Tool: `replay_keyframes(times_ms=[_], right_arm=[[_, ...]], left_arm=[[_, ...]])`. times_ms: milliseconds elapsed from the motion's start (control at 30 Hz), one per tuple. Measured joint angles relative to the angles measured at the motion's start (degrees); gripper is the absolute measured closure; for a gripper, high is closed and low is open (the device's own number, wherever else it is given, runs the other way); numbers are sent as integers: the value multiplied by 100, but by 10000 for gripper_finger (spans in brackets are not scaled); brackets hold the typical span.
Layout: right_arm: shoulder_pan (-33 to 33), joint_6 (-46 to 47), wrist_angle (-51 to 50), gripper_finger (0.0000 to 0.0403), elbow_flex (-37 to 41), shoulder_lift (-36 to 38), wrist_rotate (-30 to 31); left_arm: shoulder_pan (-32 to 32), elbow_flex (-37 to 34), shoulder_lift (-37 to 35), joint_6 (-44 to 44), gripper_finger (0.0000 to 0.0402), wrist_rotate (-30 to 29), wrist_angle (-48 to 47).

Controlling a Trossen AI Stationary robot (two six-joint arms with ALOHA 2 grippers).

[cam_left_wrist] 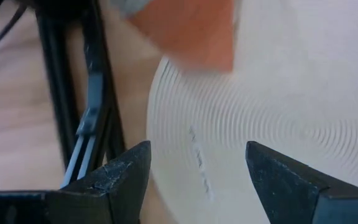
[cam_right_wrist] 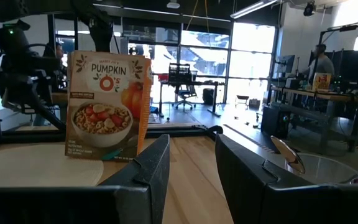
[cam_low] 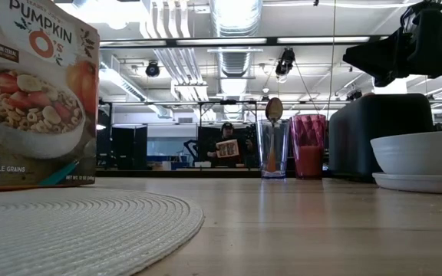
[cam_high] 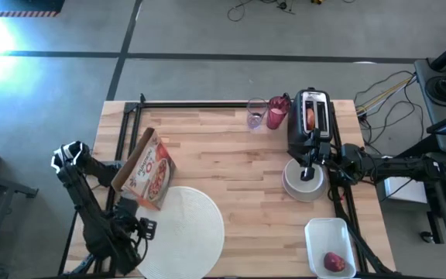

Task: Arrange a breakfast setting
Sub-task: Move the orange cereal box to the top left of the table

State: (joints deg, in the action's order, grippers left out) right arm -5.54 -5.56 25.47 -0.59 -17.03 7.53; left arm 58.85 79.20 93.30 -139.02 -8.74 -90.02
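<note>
A small white bowl (cam_high: 303, 180) sits on a small grey plate (cam_low: 420, 182) at the table's right. My right gripper (cam_high: 309, 164) hovers open above the bowl's far rim and touches nothing; it also shows in the right wrist view (cam_right_wrist: 192, 163). A large round white ribbed mat (cam_high: 188, 226) lies at the near left. My left gripper (cam_left_wrist: 194, 177) is open well above the mat's left edge. A pink tumbler (cam_high: 276, 113) stands beside a clear glass (cam_high: 255, 113), which holds an orange-handled spoon (cam_low: 273, 130) handle down. A bagel half (cam_high: 310, 116) sticks out of a black toaster's slot. A red apple (cam_high: 333, 261) lies in a white tray.
A cereal box (cam_high: 147, 167) stands at the mat's far left edge, close to my left arm. The black toaster (cam_high: 310, 122) is just beyond the bowl. The white tray (cam_high: 330, 232) is at the near right corner. Bare wood (cam_high: 238, 163) lies at the table's middle.
</note>
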Motion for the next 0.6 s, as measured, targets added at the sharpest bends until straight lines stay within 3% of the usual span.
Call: replay_keyframes(times_ms=[133, 267, 600], right_arm=[[-1, 0, 0, 284, -1, 1, 0], [-2, 0, 0, 284, 1, 1, 0], [0, 0, 0, 284, -1, 1, 2]], left_arm=[[0, -186, 0, 59, 149, -521, 1], [0, -460, -2, 48, 130, -640, 2], [-2, -977, 20, -68, 47, -983, 1]])
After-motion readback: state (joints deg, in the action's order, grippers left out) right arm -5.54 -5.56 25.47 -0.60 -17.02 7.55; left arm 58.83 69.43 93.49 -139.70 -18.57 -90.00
